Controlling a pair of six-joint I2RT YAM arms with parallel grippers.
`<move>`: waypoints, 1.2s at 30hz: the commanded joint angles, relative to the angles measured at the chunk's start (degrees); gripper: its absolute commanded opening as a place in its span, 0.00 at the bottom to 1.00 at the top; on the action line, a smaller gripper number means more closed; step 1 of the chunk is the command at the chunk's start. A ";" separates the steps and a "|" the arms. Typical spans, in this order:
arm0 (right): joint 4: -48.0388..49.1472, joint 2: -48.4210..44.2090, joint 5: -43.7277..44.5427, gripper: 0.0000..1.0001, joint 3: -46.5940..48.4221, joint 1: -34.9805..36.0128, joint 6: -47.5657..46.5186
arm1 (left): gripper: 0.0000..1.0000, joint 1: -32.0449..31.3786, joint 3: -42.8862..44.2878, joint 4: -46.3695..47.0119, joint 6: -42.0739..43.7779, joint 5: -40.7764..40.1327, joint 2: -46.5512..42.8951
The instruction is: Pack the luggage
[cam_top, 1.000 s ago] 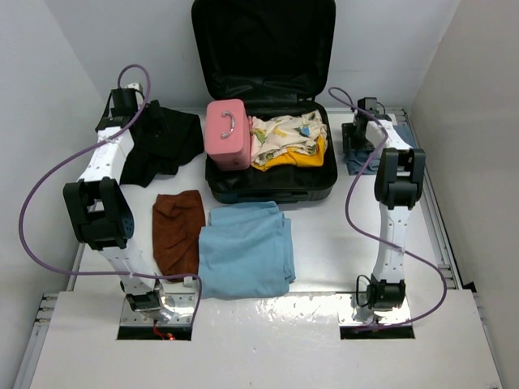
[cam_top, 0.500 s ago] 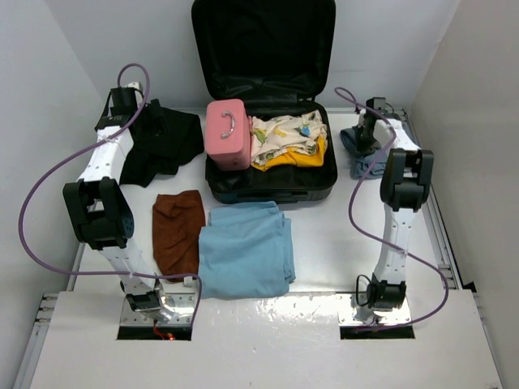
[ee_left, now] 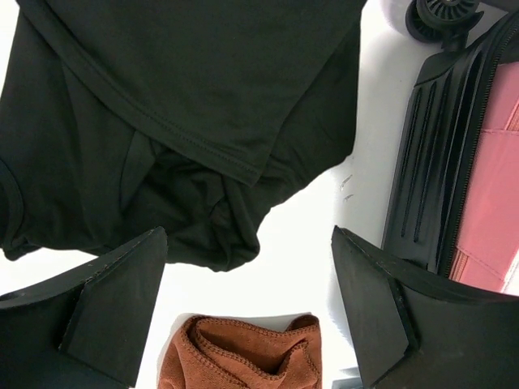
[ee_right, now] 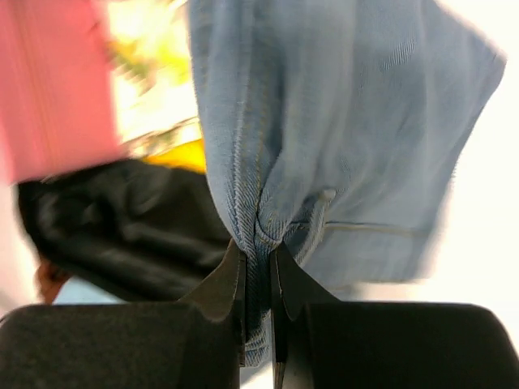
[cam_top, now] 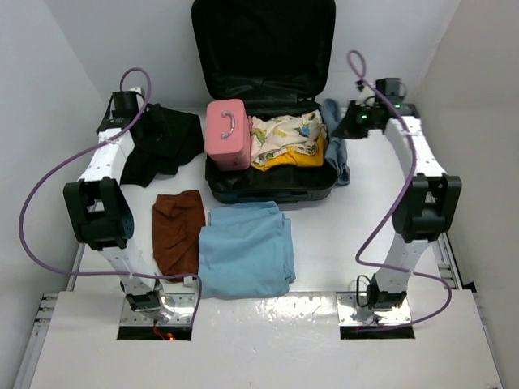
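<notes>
One thin pinch: right claw (ee_right: 258, 259) clamps blue garment (ee_right: 340, 121) right of luggage (cam_top: 272, 188); trailing hem may snag its rim; left claw (ee_left: 249, 243) gapes empty.

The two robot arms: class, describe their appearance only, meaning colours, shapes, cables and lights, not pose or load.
Both the left arm and the right arm have white links joined by bulky black joint housings. A purple cable loops loosely alongside each, from base to wrist. The fingers are matte black and wedge-shaped. A small green light glows near the right wrist.
</notes>
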 commanded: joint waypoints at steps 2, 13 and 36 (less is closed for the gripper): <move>4.63 -0.12 -7.26 0.00 -0.68 9.13 7.58 | 0.87 0.47 -0.19 0.70 -0.85 1.01 -3.20; 8.15 15.25 -2.69 0.00 6.71 23.65 19.88 | 0.87 0.47 -5.81 0.70 -0.85 -0.04 -9.00; 7.20 8.88 1.19 0.75 7.06 26.13 9.28 | 0.90 3.81 -4.85 -2.28 8.89 2.58 -10.14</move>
